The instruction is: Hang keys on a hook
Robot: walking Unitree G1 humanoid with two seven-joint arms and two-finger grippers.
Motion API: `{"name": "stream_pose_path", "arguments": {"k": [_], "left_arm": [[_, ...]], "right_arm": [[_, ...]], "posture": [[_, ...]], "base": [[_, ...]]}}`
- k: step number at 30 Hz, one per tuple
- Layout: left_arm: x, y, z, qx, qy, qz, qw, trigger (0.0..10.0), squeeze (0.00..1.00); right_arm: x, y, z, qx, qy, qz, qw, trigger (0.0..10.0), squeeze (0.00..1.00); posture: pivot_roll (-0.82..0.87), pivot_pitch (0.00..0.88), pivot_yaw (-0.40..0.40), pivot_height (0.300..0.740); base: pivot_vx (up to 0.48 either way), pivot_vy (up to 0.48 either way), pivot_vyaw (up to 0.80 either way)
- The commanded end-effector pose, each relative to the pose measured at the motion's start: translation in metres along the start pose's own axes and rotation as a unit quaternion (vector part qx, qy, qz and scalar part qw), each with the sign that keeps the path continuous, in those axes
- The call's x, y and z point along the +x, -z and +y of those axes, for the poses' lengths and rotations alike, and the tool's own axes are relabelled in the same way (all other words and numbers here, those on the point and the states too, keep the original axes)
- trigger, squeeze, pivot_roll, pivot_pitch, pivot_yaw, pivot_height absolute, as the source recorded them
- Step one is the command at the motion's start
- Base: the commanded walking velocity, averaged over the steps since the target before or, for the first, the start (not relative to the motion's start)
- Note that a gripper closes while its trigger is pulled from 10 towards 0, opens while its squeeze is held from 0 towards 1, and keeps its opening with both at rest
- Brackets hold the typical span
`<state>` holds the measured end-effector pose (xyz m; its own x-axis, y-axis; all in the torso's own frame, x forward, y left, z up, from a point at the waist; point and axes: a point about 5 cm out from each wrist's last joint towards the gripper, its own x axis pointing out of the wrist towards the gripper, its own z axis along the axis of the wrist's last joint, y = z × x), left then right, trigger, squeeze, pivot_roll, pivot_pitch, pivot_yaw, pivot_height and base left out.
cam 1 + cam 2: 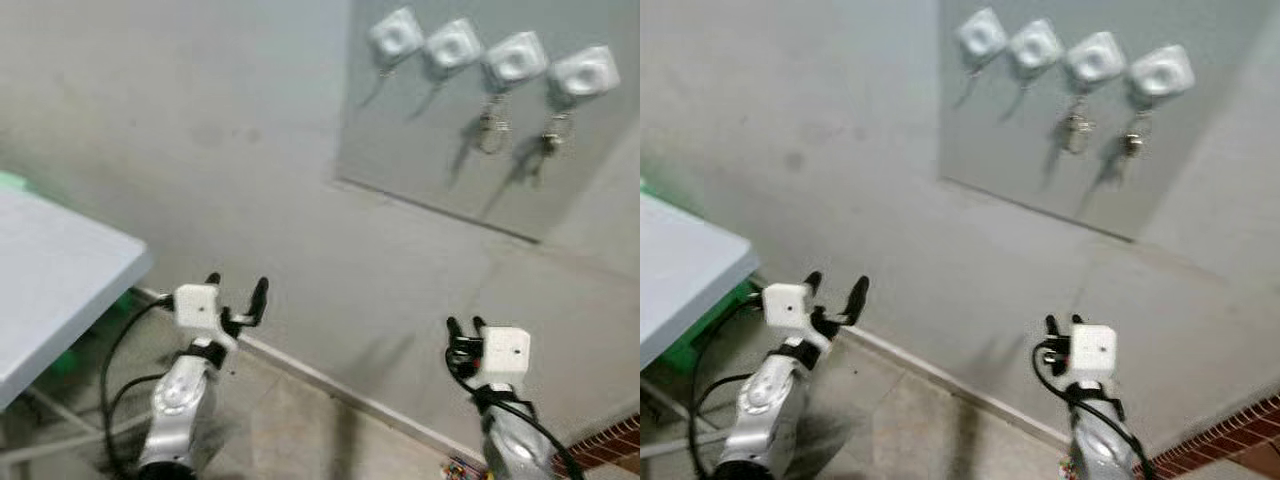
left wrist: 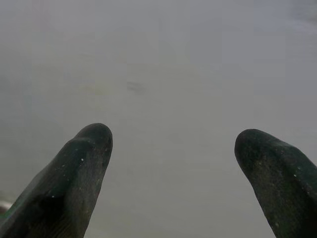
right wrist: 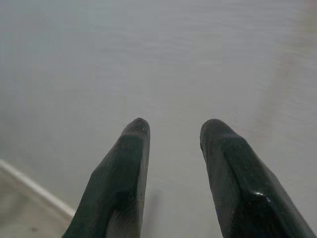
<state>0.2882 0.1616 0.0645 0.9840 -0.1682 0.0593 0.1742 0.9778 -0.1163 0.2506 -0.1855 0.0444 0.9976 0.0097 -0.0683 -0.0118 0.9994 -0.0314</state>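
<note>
Four white hooks sit in a row on a grey panel (image 1: 420,150) high on the wall: first hook (image 1: 396,35), second hook (image 1: 452,44), third hook (image 1: 514,57) and fourth hook (image 1: 584,71). One set of keys (image 1: 492,130) hangs from the third hook, and a second set of keys (image 1: 556,130) hangs from the fourth; the first two hooks carry nothing that can be made out. Both key sets lie well above and beyond both grippers, nearer the robot's right side. The left gripper (image 1: 238,292) is raised low before the wall, near the corner of a white table (image 1: 60,290), with its fingers (image 2: 84,168) spread wide and nothing between them. The right gripper (image 1: 464,327) points up towards the wall, roughly below the hanging keys but far short of them; its fingers (image 3: 129,173) stand a modest gap apart and hold nothing. Beyond both pairs of fingertips, the wrist views show bare grey wall, with a pale skirting strip (image 3: 34,196) low down.
</note>
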Motion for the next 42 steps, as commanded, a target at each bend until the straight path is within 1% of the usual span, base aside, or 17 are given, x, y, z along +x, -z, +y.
{"name": "stream_pose_path", "arguments": {"k": [1, 14, 35, 42], "left_arm": [[0.0, 0.001, -0.004, -0.003, 0.002, 0.004, 1.0, 10.0, 0.0], [-0.002, -0.001, -0.002, -0.002, -0.002, 0.004, 1.0, 10.0, 0.0], [0.001, -0.005, -0.003, -0.002, 0.0, 0.002, 1.0, 10.0, 0.0], [0.001, -0.01, -0.004, -0.005, 0.004, -0.004, 1.0, 10.0, 0.0]], "right_arm": [[-0.003, 0.001, -0.006, -0.007, 0.007, 0.007, 1.0, 10.0, 0.0], [-0.001, 0.0, -0.003, -0.003, 0.005, 0.008, 1.0, 10.0, 0.0], [0.002, -0.002, -0.003, -0.001, 0.006, 0.007, 1.0, 10.0, 0.0], [0.006, -0.012, -0.004, -0.001, 0.004, -0.009, 1.0, 10.0, 0.0]], "posture": [[-0.04, 0.063, 0.012, 0.74], [-0.02, 0.071, 0.01, 0.74], [-0.02, 0.073, 0.007, 0.74], [-0.02, 0.076, 0.005, 0.74]], "base": [[0.0, 0.0, 0.8], [0.0, 0.0, 0.8], [0.0, 0.0, 0.8], [0.0, 0.0, 0.8]]}}
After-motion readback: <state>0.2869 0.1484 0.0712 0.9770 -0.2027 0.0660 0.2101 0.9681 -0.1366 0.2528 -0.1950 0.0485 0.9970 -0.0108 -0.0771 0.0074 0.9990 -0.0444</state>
